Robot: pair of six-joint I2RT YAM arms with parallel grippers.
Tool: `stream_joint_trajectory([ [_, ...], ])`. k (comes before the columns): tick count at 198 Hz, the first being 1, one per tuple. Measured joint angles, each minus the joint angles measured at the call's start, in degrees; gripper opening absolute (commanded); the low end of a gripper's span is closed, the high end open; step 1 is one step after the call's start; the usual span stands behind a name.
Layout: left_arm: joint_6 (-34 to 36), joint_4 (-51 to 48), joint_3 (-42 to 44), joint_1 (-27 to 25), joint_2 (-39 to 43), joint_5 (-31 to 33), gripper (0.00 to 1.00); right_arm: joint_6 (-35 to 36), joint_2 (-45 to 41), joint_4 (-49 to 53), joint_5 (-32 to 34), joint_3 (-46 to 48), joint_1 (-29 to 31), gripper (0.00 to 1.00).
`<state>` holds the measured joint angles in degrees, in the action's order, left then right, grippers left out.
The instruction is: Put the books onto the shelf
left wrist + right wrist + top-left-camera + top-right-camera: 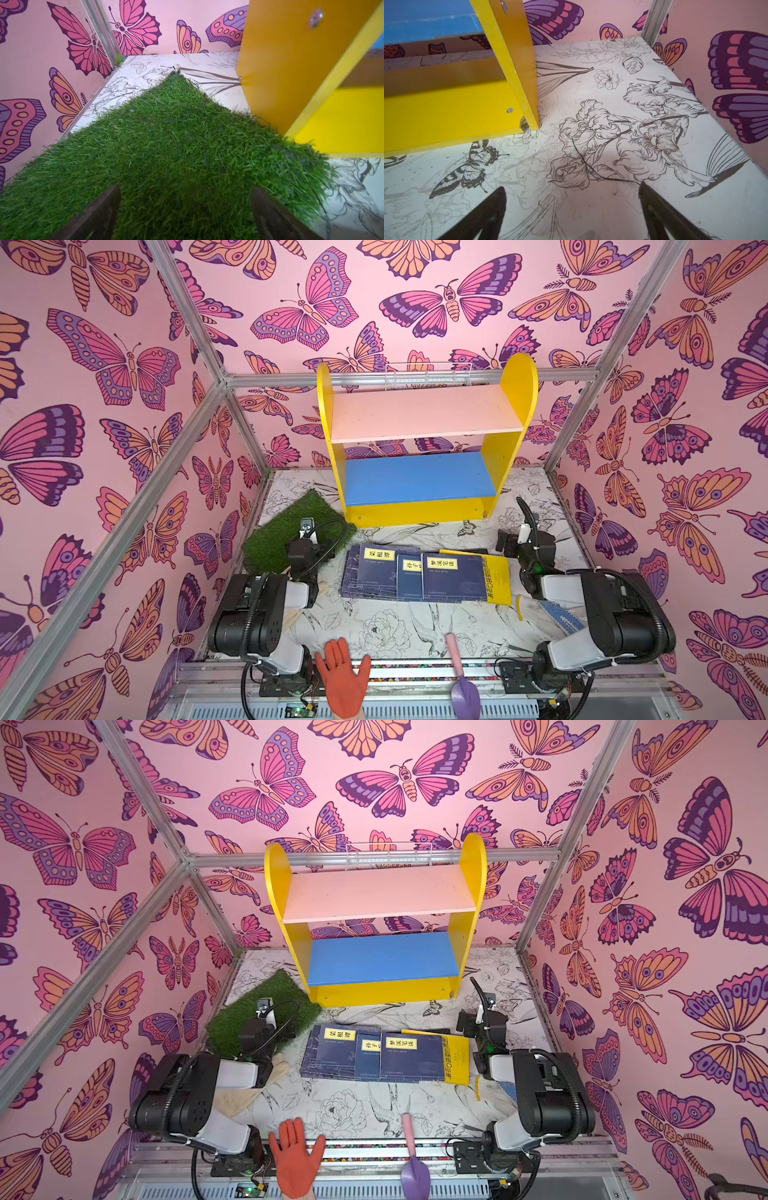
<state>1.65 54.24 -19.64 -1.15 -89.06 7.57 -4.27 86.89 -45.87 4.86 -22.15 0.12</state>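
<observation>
Books (419, 578) lie flat on the floral table (415, 635), overlapping in a row just in front of the shelf (424, 414), btwn the two arms. Three navy covers w/ yellow labels show on top; a yellow book (498, 578) sits at the right end, partly under a navy one. Shelf stands upright at the back, pink board over blue board (419, 479), w/ a white wire rack (428, 375) behind it. Grass mat (274, 531) lies left of the shelf, one edge up against its left side panel. At the near edge are an orange glove (343, 676) and a purple trowel (464, 695) w/ pink handle. A beige glove (245, 1094) is partly under the L arm (257, 614); a blue mesh item (559, 616) is under the R arm (602, 614), can't tell what it is. L arm is folded, wrist aimed toward the back. L gripper (185, 193) hovers over the grass mat, jaws wide apart, holding nothing. R arm is folded the same way. R gripper (571, 186) is over bare table just right of the shelf's right side panel, jaws spread, empty.
</observation>
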Motion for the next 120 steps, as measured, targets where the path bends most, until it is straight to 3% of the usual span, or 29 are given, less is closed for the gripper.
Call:
stream_joint_trajectory([
  [120,-0.6,-1.8,-1.0,1.2,0.0,-3.3,0.99,0.0,0.0,0.0,0.0,0.0,0.0,0.99],
])
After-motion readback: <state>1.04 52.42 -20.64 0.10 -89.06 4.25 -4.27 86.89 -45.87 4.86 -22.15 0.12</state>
